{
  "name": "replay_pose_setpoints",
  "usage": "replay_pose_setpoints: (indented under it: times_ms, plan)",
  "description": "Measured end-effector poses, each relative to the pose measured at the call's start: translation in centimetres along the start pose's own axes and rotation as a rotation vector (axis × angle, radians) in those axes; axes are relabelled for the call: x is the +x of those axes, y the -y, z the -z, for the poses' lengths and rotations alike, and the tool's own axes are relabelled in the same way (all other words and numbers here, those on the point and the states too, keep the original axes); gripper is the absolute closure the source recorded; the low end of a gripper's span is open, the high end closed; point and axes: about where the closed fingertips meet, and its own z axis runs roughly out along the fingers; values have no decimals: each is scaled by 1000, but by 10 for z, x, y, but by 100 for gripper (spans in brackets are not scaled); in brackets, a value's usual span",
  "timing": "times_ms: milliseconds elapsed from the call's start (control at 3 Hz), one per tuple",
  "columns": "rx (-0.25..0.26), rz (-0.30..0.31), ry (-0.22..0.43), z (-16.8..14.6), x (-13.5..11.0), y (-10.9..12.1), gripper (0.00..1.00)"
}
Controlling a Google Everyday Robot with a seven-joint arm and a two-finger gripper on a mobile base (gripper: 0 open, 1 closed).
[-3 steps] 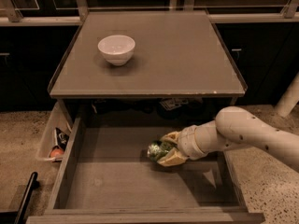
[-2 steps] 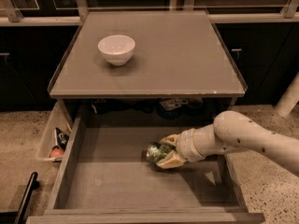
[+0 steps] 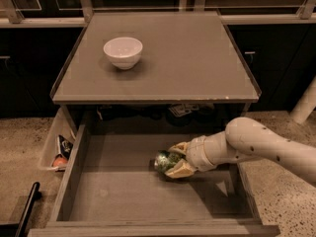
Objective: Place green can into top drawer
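Nearest is the plank front of the top drawer (image 3: 123, 194), pulled wide open, a shallow grey wooden box with a flat, bare bottom left and near of centre. Right of its middle, the green can (image 3: 166, 161) lies on its side, silvery end turned left. Its mottled green-and-white label shows no readable writing. The tan-fingered pincer (image 3: 175, 160) is opening around the can from the right, one finger on its far side and one on its near side. Behind it a smooth white arm (image 3: 256, 144) crosses the drawer's right wall. Whether the can touches the bottom cannot be told. Farther off, the flat grey desk (image 3: 197, 58) carries a round white bowl (image 3: 123, 52) at its left.
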Motion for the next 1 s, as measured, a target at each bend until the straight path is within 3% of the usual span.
replay_pose_setpoints:
  times_ms: [667,1000]
  plan:
    - [0,0,0,0,0,0,12]
    - [0,0,0,0,0,0,0]
